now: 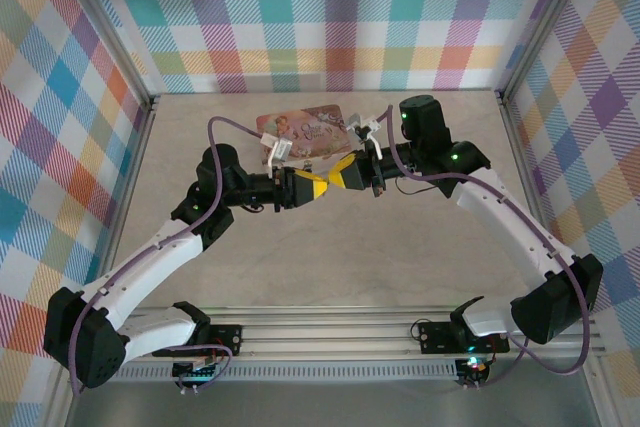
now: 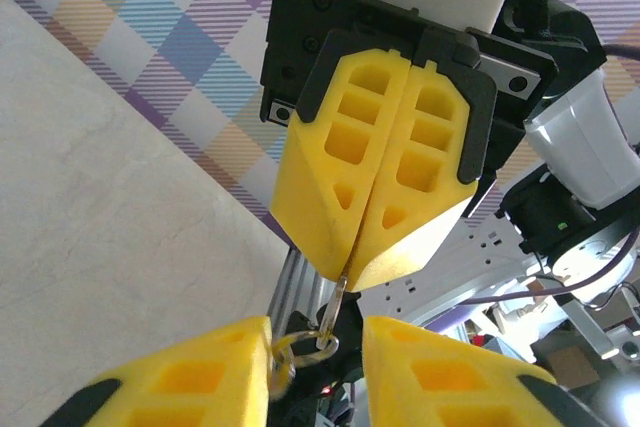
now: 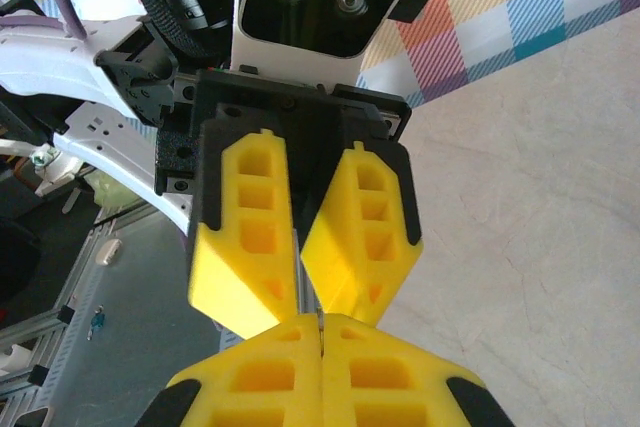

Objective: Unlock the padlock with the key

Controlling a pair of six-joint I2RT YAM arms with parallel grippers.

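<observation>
Right gripper [image 2: 348,265]: pressed closed, its yellow tips pinching the key by one end, up off the table and tip to tip with the other arm.
Key [image 2: 340,299]: a thin metal sliver poking out of that pinch and pointing into the gap of the left gripper. A small metal ring [image 2: 324,343] hangs at its free end.
Left gripper [image 2: 317,327]: fingers parted a little, nothing clearly clamped between them. The ring sits in the gap, close to one finger.
Padlock: I can't pick it out. If it's here, it's tucked low between or behind the left fingers.
Tin box [image 1: 305,125]: pink, lying flat on the table [image 1: 250,277] just beyond the meeting grippers, untouched.
Step in hand, as I read it: bringing key and lock together, or passing the key across.
Doing it well: line the key up with the gap and creep in slowly. Hold the pinch firm so the sliver can't swivel, and close the left fingers only once the metal sits squarely between them.
</observation>
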